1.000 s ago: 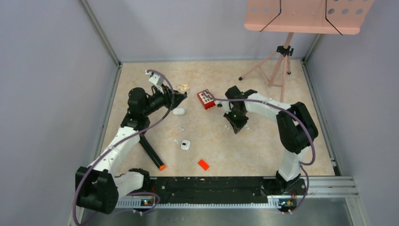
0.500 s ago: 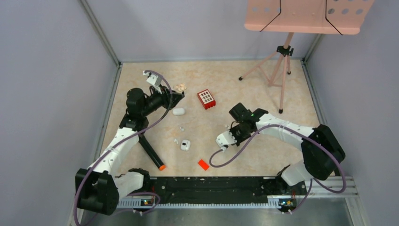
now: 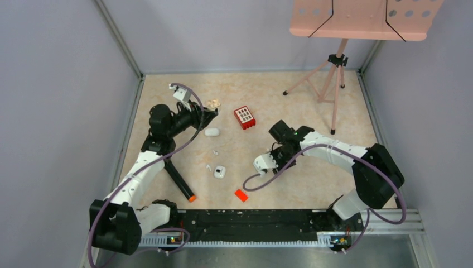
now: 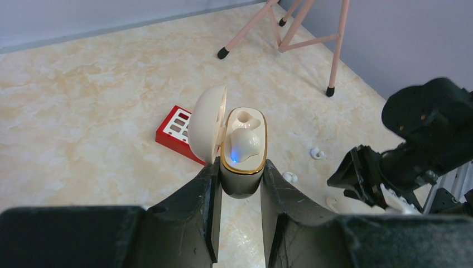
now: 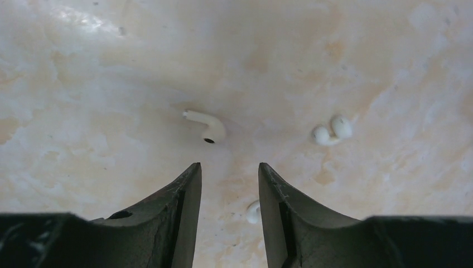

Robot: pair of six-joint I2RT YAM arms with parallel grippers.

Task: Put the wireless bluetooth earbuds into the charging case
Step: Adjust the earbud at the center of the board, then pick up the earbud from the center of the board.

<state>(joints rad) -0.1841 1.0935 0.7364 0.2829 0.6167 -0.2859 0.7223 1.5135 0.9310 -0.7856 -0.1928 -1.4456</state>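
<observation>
My left gripper [image 4: 240,167] is shut on a cream charging case [image 4: 242,153] with a gold rim. It holds the case upright with the lid open, above the table at the back left [image 3: 213,104]. A white shape with a blue light sits in the case. Several tiny white earbuds lie loose on the table: one with a stem [image 5: 203,125], a pair of white pieces [image 5: 332,131], and one between my fingers [image 5: 254,212]. My right hand mostly hides them in the top view [image 3: 215,152]. My right gripper [image 5: 228,167] is open and empty, low over the table [image 3: 274,157].
A red block [image 3: 244,117] lies behind the right gripper. An orange-red chip [image 3: 241,195] lies near the front. A black marker [image 3: 179,181] lies at the left. Two other white cases [image 3: 211,132] [image 3: 220,172] sit mid-table. A pink stand's legs [image 3: 326,84] are at the back right.
My right arm has turned its gripper well round, almost on the spot, staying low over the table. The left gripper still holds the case and has barely moved.
</observation>
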